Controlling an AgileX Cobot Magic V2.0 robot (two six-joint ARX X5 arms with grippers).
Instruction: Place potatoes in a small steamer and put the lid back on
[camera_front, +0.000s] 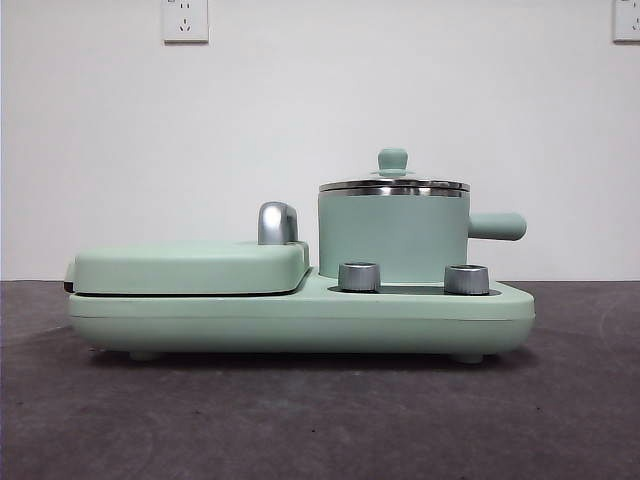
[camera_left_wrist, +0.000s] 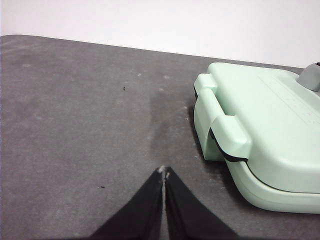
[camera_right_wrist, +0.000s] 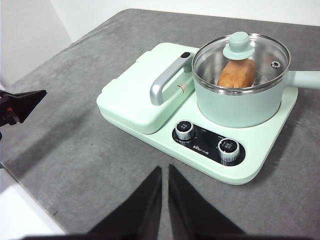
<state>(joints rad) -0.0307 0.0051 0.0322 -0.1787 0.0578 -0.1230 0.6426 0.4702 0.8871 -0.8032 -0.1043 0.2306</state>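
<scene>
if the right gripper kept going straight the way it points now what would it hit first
Probably the front edge of the mint-green cooker base, near its two knobs, well before the pot. The right gripper is shut and points that way over bare grey table; depth is hard to judge.

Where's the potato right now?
In the right wrist view, the potato sits inside the small steamer, under the glass lid, beside the griddle cover.

You see the griddle cover (camera_front: 190, 268) with its chrome handle (camera_front: 277, 222) left of two steel dials (camera_front: 359, 277), wall sockets (camera_front: 185, 20) above.
</scene>
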